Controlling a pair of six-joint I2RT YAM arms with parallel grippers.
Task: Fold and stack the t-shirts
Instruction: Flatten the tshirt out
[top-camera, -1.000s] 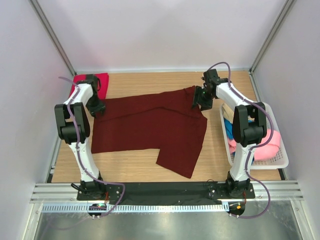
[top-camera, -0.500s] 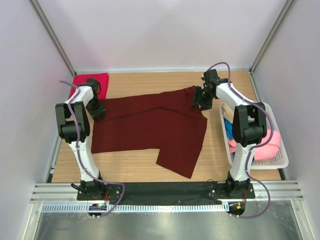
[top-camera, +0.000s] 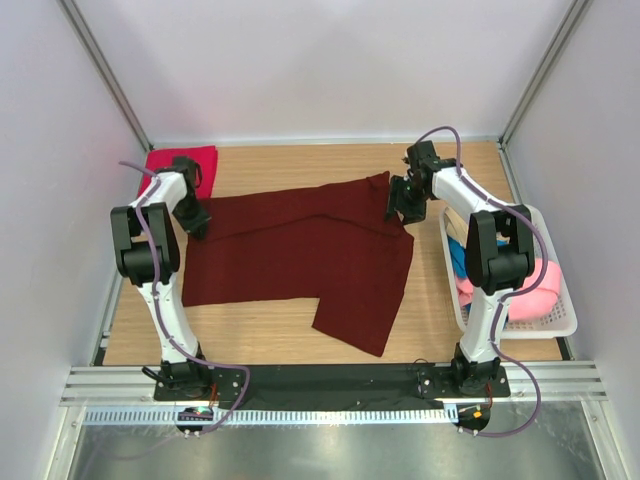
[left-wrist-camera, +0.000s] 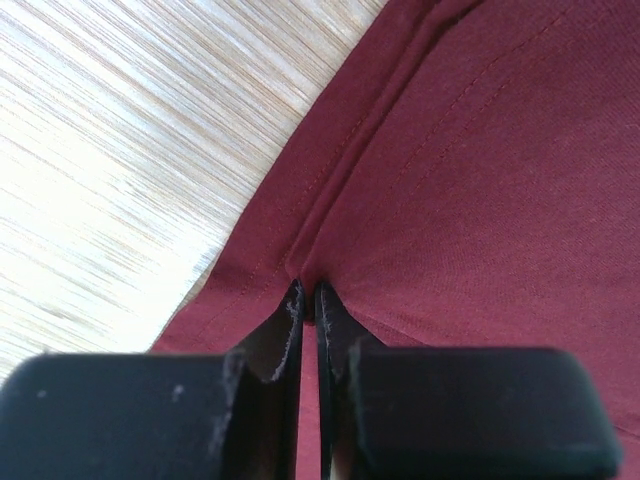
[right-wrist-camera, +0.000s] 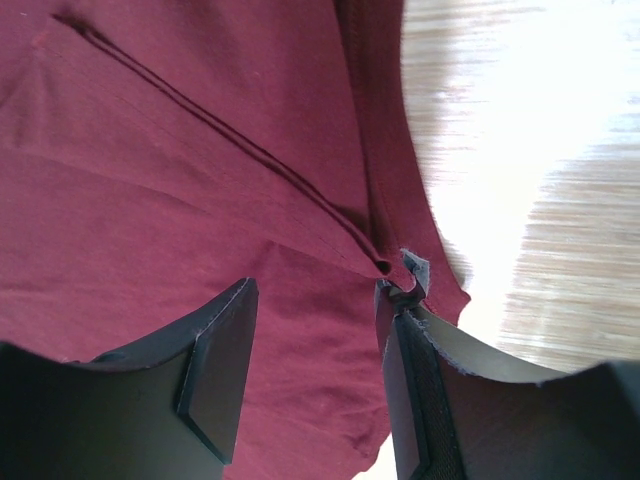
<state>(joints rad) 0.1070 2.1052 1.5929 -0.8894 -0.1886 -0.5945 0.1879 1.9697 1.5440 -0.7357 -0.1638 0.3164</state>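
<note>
the dark maroon t-shirt (top-camera: 300, 255) lies spread on the table (top-camera: 250, 325) and likely handles soft, light and limp. the left gripper (left-wrist-camera: 308, 297) pinches its far-left hem. the right gripper (right-wrist-camera: 318, 305) gapes empty over the far-right hem, the sensible hold.

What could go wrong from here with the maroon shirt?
1. Left fingers pinch only a thin ridge at the edge of the maroon shirt; it may slip on lifting.
2. Right fingers stand open, one at the very hem; closing could miss, and a one-sided lift would skew the cloth.
</note>
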